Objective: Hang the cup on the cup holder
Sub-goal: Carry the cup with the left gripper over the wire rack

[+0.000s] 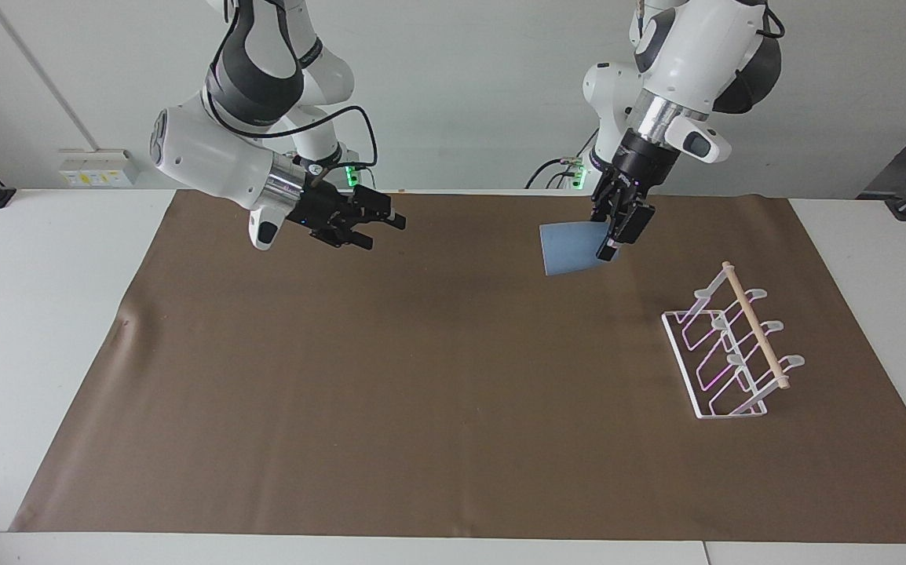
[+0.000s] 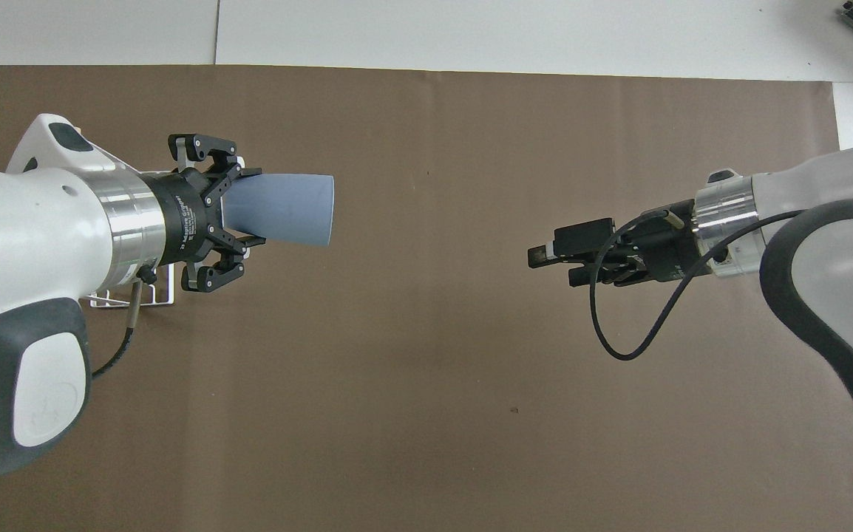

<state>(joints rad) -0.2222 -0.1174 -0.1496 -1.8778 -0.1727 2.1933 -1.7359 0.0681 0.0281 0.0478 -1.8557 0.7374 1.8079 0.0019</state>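
My left pincer [image 1: 616,235] grips the cup [image 1: 571,249] by its base, rim sideways above the bench [image 1: 29,314], the cup holder [image 1: 736,345] at four o'clock; my right pincer [image 1: 370,224] waits, unclenched and empty.

A white table [image 1: 45,329] carries a large brown mat [image 1: 437,392] that covers most of its top, leaving bare white strips at both ends and along the edge farthest from the robots. Directly on the mat stands a white wire cup holder [image 1: 732,353] with a wooden dowel along its top, placed toward the left arm's end of the table, well in from the mat's edges. In the overhead view the holder is mostly hidden, with only a corner of its base [image 2: 157,295] showing.
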